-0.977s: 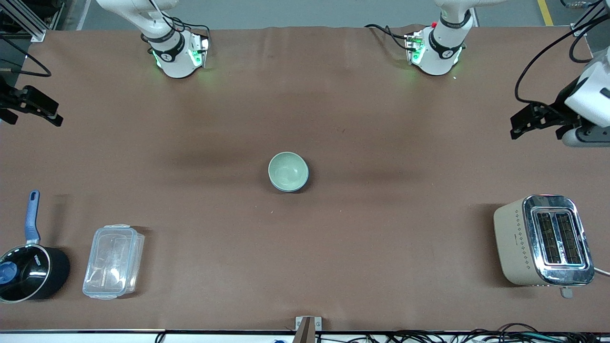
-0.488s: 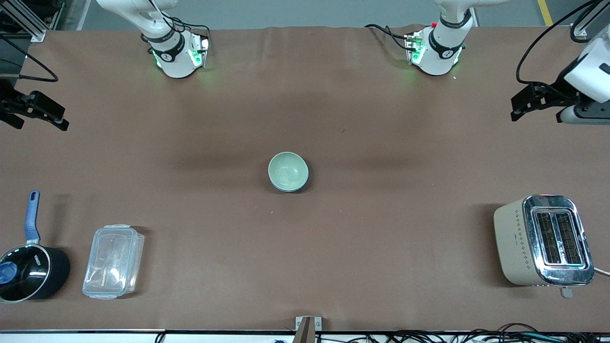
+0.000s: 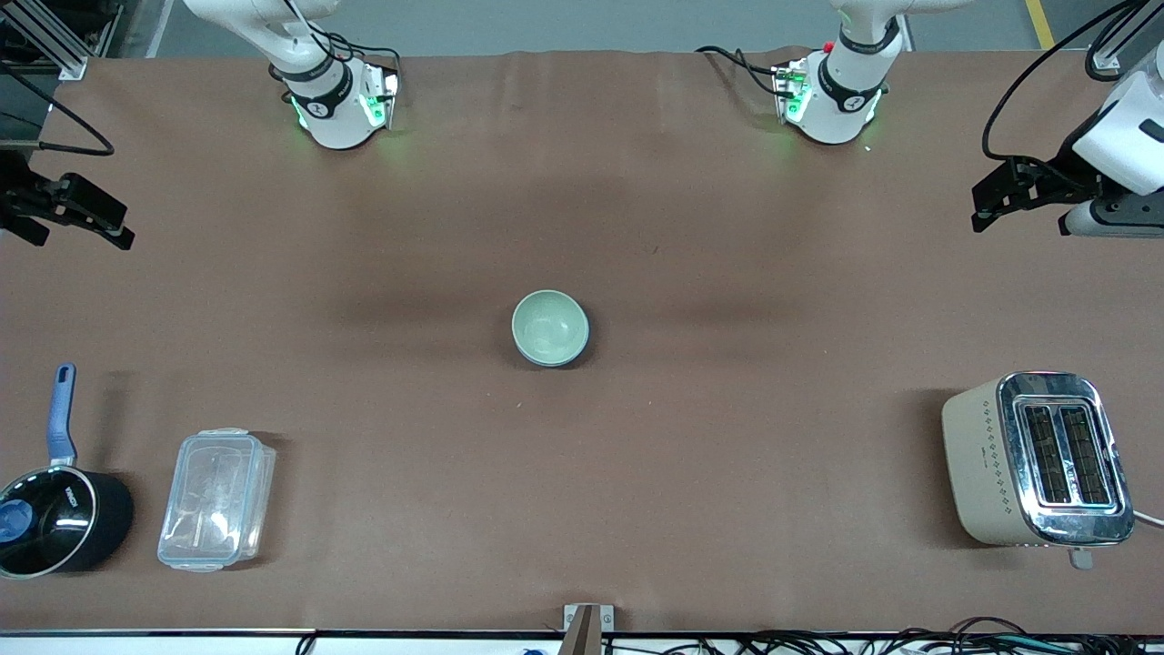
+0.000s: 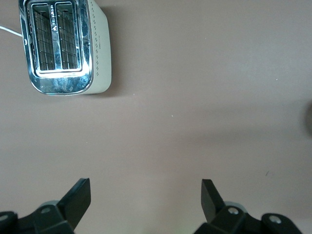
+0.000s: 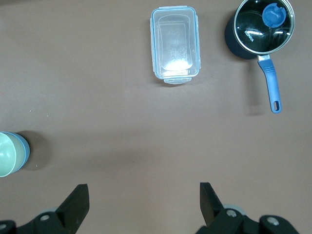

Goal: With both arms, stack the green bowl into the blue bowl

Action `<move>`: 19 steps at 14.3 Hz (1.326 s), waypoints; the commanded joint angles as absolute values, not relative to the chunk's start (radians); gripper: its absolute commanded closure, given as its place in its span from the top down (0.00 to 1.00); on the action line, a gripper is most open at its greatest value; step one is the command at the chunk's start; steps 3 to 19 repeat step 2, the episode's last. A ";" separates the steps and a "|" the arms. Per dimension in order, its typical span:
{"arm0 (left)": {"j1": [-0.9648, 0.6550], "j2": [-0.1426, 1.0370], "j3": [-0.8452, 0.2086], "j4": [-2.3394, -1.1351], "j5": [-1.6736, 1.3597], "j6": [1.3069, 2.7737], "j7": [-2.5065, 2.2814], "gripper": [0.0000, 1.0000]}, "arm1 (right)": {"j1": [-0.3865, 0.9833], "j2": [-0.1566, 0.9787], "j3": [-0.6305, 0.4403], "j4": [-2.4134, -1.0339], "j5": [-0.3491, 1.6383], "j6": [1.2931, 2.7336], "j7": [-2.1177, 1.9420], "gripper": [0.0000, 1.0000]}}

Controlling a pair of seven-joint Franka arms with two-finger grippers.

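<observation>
Pale mint green, the green bowl [image 3: 549, 327] sits nested inside the blue bowl [image 3: 582, 344] near the middle of the brown table [image 3: 637, 455], the blue one showing only as a thin darker rim around its outside; in the right wrist view the same stack appears at the frame edge, green bowl [image 5: 9, 154] within the blue bowl [image 5: 25, 151]. Neither gripper touches it. The left gripper [image 3: 996, 194] hangs in the air over the left arm's end of the table, well apart from the bowls, and its wrist view shows the left gripper [image 4: 145, 197] with fingers [image 4: 78, 196] spread wide and nothing between them, only bare tabletop below. The right gripper [image 3: 86, 214] hangs over the right arm's end of the table, and its wrist view shows the right gripper [image 5: 144, 198] likewise with fingers [image 5: 77, 199] wide apart and holding nothing. A cream toaster [image 3: 1032, 459] with a chrome top stands toward the left arm's end, nearer to the front camera than the bowls. Toward the right arm's end, also nearer to that camera, lie a clear plastic lidded container [image 3: 216, 498] and beside it a black saucepan [image 3: 56, 518] with a blue handle
</observation>
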State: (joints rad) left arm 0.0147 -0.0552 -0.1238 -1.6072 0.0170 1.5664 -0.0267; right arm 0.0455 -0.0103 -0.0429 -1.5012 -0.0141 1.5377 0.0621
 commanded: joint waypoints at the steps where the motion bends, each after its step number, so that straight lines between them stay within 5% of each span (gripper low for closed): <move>1: 0.017 -0.037 -0.121 -1.583 0.005 1.557 -0.020 1.00 | 0.038 0.002 -0.037 -1.477 0.006 1.529 0.077 1.00; 19: 0.017 -0.037 -0.121 -1.583 0.005 1.557 -0.020 1.00 | 0.038 -0.002 -0.037 -1.479 0.006 1.529 0.075 1.00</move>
